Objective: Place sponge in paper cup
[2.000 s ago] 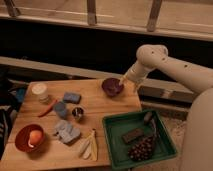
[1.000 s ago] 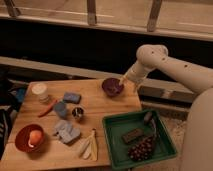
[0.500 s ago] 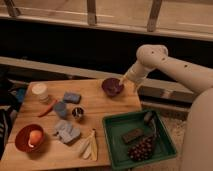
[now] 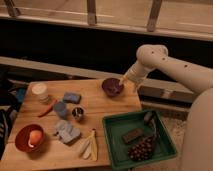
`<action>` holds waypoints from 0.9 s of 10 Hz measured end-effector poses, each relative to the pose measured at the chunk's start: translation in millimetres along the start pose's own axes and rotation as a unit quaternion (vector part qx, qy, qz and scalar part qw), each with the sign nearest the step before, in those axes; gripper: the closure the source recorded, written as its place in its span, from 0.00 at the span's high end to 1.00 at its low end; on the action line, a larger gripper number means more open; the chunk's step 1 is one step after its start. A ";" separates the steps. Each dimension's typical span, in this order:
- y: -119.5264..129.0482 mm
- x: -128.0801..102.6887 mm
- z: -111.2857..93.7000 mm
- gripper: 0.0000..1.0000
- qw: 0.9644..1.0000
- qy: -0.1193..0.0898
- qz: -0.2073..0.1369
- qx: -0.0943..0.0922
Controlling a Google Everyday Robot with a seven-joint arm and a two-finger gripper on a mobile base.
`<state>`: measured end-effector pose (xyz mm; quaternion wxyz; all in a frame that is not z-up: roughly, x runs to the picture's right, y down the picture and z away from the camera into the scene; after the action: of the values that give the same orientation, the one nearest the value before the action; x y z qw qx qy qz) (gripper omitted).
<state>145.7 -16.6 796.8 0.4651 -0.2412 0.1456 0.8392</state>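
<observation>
The light-blue sponge (image 4: 71, 97) lies flat on the wooden table (image 4: 95, 106), left of centre. The whitish paper cup (image 4: 39, 92) stands upright near the table's far left corner, a short way left of the sponge. My gripper (image 4: 123, 81) hangs at the end of the white arm (image 4: 170, 65), at the table's far right edge, right beside the rim of a dark purple bowl (image 4: 112, 86). It is far to the right of the sponge and the cup and holds nothing that I can see.
A blue-grey cup (image 4: 60, 109), a small metal cup (image 4: 77, 113), a pale grey-blue cloth pile (image 4: 66, 131), a red chilli (image 4: 47, 107), a banana (image 4: 89, 146) and a red bowl (image 4: 30, 138) holding an orange fruit are on the table. A green tray (image 4: 114, 145) with grapes stands at the right.
</observation>
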 end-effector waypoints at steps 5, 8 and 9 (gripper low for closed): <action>3.3 2.6 -4.1 0.61 1.000 -0.015 -0.019 0.004; 42.1 17.8 5.4 0.61 0.997 -0.024 -0.074 0.002; 68.7 28.6 14.3 0.61 0.995 -0.021 -0.099 -0.001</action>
<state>70.5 -25.6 794.8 0.5486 -0.2376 0.1107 0.7939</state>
